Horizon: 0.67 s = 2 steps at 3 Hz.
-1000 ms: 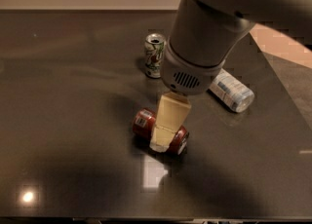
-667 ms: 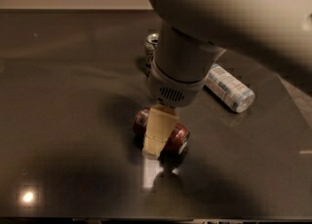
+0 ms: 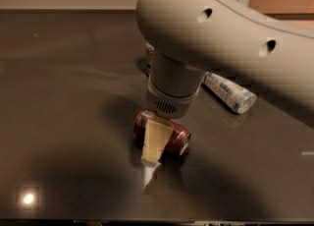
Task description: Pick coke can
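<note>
**Tool down over the red can**

The red aluminium soda can with silver rims (image 3: 177,136) lies on its side on the dark shiny surface (image 3: 64,122). The robot's grey and tan tool (image 3: 156,144) reaches down over the can's middle, across its front side. The tool is apart, not squeezing the can. Behind the can, to its right, a silver and blue can lies on its side. What is inside either one cannot be seen.
</note>
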Each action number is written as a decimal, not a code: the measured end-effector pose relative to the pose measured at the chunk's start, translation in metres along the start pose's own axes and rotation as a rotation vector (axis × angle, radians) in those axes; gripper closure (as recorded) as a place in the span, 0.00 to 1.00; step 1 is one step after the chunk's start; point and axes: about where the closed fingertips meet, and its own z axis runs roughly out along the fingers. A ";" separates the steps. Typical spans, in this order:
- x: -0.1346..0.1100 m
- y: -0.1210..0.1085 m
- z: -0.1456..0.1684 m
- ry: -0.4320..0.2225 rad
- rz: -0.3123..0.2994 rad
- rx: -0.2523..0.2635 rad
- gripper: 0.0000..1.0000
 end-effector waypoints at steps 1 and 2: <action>0.002 0.000 0.013 0.018 0.006 -0.005 0.00; 0.007 -0.002 0.025 0.040 0.014 -0.012 0.00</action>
